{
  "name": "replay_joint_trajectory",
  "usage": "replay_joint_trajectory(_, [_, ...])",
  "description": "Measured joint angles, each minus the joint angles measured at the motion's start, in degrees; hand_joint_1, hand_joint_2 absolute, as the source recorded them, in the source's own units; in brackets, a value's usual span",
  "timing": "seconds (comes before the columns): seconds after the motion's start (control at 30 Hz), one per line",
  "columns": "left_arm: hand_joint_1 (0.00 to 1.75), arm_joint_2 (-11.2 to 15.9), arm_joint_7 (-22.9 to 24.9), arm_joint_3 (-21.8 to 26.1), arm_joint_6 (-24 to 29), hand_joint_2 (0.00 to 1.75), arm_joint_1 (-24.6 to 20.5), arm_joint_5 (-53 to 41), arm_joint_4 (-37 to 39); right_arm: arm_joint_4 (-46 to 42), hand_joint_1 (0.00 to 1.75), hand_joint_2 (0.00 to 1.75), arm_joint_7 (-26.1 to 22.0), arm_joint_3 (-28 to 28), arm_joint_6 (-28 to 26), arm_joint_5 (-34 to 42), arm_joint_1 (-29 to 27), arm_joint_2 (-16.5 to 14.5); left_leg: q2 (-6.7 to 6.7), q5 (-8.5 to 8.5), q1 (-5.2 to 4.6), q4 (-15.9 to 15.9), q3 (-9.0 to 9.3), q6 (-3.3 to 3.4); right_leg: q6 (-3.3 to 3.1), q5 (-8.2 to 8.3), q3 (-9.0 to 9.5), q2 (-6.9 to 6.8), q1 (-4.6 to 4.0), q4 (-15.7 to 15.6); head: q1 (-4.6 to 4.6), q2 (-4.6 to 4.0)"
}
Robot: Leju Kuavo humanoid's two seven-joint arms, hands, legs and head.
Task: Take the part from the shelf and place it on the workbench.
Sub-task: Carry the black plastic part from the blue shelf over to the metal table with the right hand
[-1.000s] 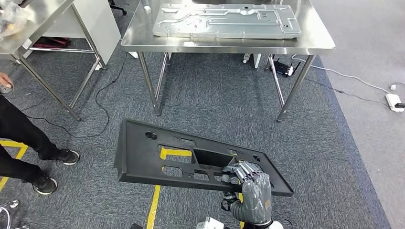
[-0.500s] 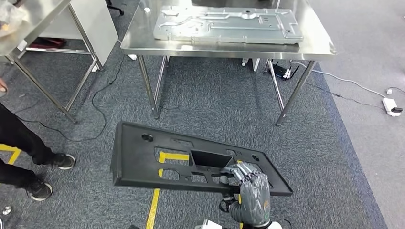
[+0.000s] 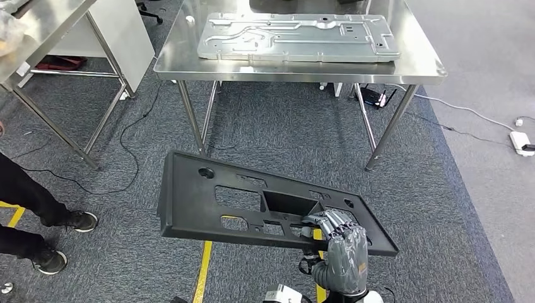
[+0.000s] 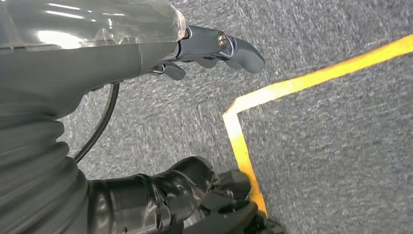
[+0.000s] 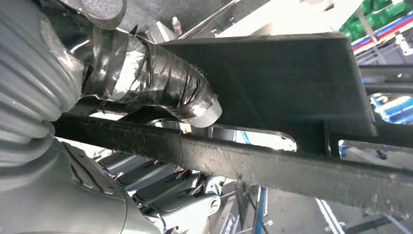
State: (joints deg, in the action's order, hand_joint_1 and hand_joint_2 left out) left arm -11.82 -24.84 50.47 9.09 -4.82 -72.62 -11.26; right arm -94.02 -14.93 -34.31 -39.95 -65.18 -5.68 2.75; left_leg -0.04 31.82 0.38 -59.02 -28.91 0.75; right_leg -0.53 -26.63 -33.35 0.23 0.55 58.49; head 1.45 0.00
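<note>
Right hand (image 3: 339, 243) grips the long black plastic panel with holes (image 3: 252, 205) above the carpet. Left hand (image 4: 214, 48) hangs, holding nothing. Keep it level, walk to the shiny steel workbench (image 3: 416, 66).

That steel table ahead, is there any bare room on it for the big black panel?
Not much. The metal plate covers most of the steel table. Bare steel shows as a strip along the front edge and narrow margins at the left and right ends. The black panel, held by the right hand, looks too wide for them.
</note>
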Motion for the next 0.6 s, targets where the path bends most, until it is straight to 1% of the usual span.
replay_joint_trajectory(0.03, [0.0,0.01,-0.01,-0.01,0.02,1.75,-0.04,-0.02,0.0,-0.16,1.75,1.75,-0.03,0.14,0.0,-0.12,0.04,-0.11,0.0,1.24,0.04,-2.49,-1.04,-0.22,-0.3,-0.12,0.44,-0.07,0.2,-0.3,-0.07,0.0])
replay_joint_trajectory(0.07, [0.0,0.02,-0.02,-0.01,0.03,1.75,-0.06,-0.04,0.0,-0.25,1.75,1.75,-0.05,0.26,0.0,-0.31,0.1,-0.21,-0.01,2.73,0.15,-6.09,-2.84,-0.4,-0.56,-0.35,0.77,-0.15,0.16,-0.41,-0.13,0.0])
replay_joint_trajectory(0.1, [0.0,0.02,-0.02,-0.02,0.03,1.75,-0.04,-0.07,0.0,-0.3,1.75,1.75,-0.08,0.37,0.0,-0.53,0.15,-0.29,-0.01,4.19,0.24,-10.17,-5.22,-0.58,-0.73,-0.61,1.01,-0.22,0.15,-0.41,-0.18,0.0])
replay_joint_trajectory(0.13, [0.0,0.02,-0.02,-0.02,0.03,1.75,0.03,-0.08,0.0,-0.33,1.75,1.75,-0.09,0.49,0.0,-0.81,0.17,-0.36,-0.01,4.97,0.31,-13.56,-7.5,-0.76,-0.8,-0.91,1.27,-0.21,0.14,-0.38,-0.17,0.0])
replay_joint_trajectory(0.17, [0.0,0.02,-0.01,-0.02,0.03,1.75,0.14,-0.09,0.0,-0.35,1.75,1.75,-0.11,0.63,0.0,-1.11,0.15,-0.41,0.0,4.55,0.37,-15.12,-9.01,-0.87,-0.79,-1.25,1.62,-0.15,0.14,-0.33,-0.18,0.0])
replay_joint_trajectory(0.2, [0.0,0.02,0.0,-0.02,0.03,1.75,0.23,-0.09,0.0,-0.4,1.75,1.75,-0.16,0.78,0.0,-1.38,0.14,-0.48,0.01,2.93,0.42,-14.48,-9.51,-0.93,-0.72,-1.62,2.06,-0.05,0.16,-0.27,-0.17,0.0])
replay_joint_trajectory(0.23, [0.0,0.02,0.0,-0.02,0.03,1.75,0.29,-0.09,0.0,-0.49,1.75,1.75,-0.23,0.91,0.0,-1.6,0.14,-0.56,0.01,0.32,0.46,-11.7,-8.95,-0.9,-0.6,-2.06,2.6,0.04,0.18,-0.18,-0.18,0.0])
replay_joint_trajectory(0.27, [0.0,0.02,0.01,-0.02,0.03,1.75,0.31,-0.1,0.0,-0.6,1.75,1.75,-0.31,1.02,0.0,-1.74,0.16,-0.63,0.02,-2.38,0.49,-7.84,-7.79,-0.8,-0.4,-2.55,3.05,0.1,0.2,-0.09,-0.16,0.0])
replay_joint_trajectory(0.3, [0.0,0.02,0.02,-0.02,0.02,1.75,0.33,-0.1,0.01,-0.72,1.75,1.75,-0.38,1.11,0.0,-1.81,0.19,-0.69,0.02,-4.25,0.41,-4.47,-6.59,-0.68,-0.1,-3.04,3.35,0.14,0.1,0.09,-0.16,0.0])
replay_joint_trajectory(0.33, [0.0,0.02,0.04,-0.02,0.02,1.75,0.28,-0.11,0.01,-0.83,1.75,1.75,-0.43,1.17,0.0,-1.85,0.21,-0.74,-0.01,-5.21,0.31,-2.15,-5.74,-0.45,0.23,-3.41,3.45,0.16,0.01,0.19,-0.16,0.0])
replay_joint_trajectory(0.37, [0.0,0.02,0.06,-0.02,0.02,1.75,0.25,-0.13,0.02,-0.92,1.75,1.75,-0.46,1.25,0.0,-1.86,0.23,-0.77,-0.05,-5.29,0.21,-1.08,-5.34,-0.21,0.55,-3.67,3.41,0.18,-0.09,0.2,-0.15,0.0])
replay_joint_trajectory(0.4, [0.0,0.03,0.07,-0.02,0.01,1.75,0.23,-0.14,0.02,-1.0,1.75,1.75,-0.49,1.32,0.0,-1.88,0.26,-0.8,-0.1,-4.96,0.1,-0.87,-5.24,0.04,0.85,-3.77,3.42,0.19,-0.19,0.13,-0.15,0.0])
replay_joint_trajectory(0.47, [0.0,0.05,0.07,-0.02,0.02,1.75,0.26,-0.12,0.02,-1.16,1.75,1.75,-0.5,1.5,-0.01,-1.9,0.3,-0.89,-0.19,-4.83,0.25,-0.28,-4.92,0.69,1.38,-4.07,3.65,0.14,-0.12,0.07,-0.13,0.0])
replay_joint_trajectory(0.5, [0.0,0.06,0.07,-0.02,0.02,1.75,0.29,-0.12,0.02,-1.26,1.75,1.75,-0.52,1.6,-0.02,-1.92,0.33,-0.92,-0.21,-4.79,0.36,0.07,-4.58,1.04,1.64,-4.58,3.44,0.08,-0.07,0.88,-0.1,0.0])
replay_joint_trajectory(0.53, [0.0,0.05,0.07,-0.02,0.03,1.75,0.26,-0.13,0.02,-1.38,1.75,1.75,-0.58,1.72,-0.02,-1.95,0.37,-0.95,-0.21,-4.7,0.48,0.38,-4.18,1.4,1.9,-5.59,2.5,0.03,-0.01,2.96,-0.07,0.0])
replay_joint_trajectory(0.57, [0.0,0.04,0.07,-0.02,0.03,1.75,0.23,-0.15,0.02,-1.48,1.75,1.75,-0.67,1.84,-0.02,-2.0,0.4,-0.95,-0.19,-4.51,0.51,0.52,-3.79,1.68,2.1,-6.94,0.73,-0.03,0.08,6.27,-0.02,0.0])
replay_joint_trajectory(0.6, [0.0,0.03,0.08,-0.02,0.03,1.75,0.2,-0.21,0.02,-1.55,1.75,1.75,-0.78,1.94,-0.02,-2.1,0.41,-0.96,-0.18,-4.22,0.48,0.56,-3.49,1.86,2.25,-8.36,-1.65,-0.03,0.11,10.26,0.01,0.0])
